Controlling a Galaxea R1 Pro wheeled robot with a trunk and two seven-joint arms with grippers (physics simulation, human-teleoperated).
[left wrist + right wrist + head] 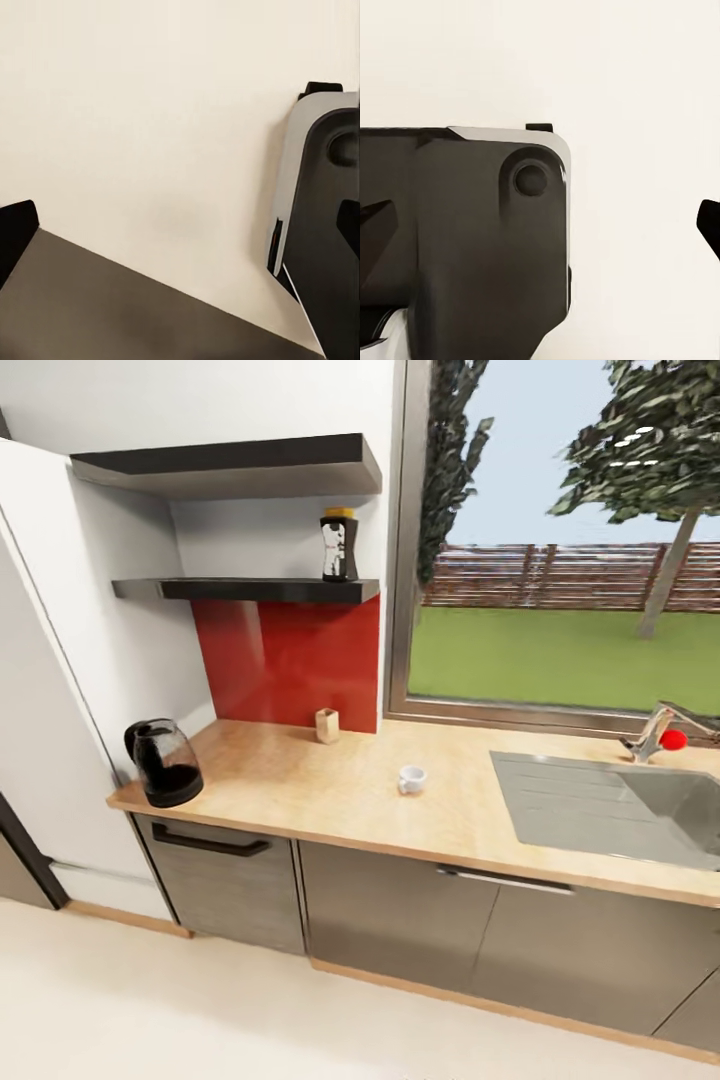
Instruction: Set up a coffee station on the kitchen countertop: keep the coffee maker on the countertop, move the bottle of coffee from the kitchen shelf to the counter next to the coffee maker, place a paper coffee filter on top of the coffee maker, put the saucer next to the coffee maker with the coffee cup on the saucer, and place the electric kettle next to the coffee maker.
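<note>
One long beige worktop [330, 790] runs over grey cabinet fronts, with a sink [620, 800] at its right. The electric kettle [166, 762] stands at its left end, well apart from the coffee cup [411, 779] near the middle. Above, the bottle of coffee [339, 545] stands upright on the thin black kitchen shelf [250, 590]. Both arms' jaws are spread wide.

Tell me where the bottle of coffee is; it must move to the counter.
In the head view, the bottle of coffee stands at the right end of the lower black kitchen shelf, above the red backsplash, beside the window frame.
</note>
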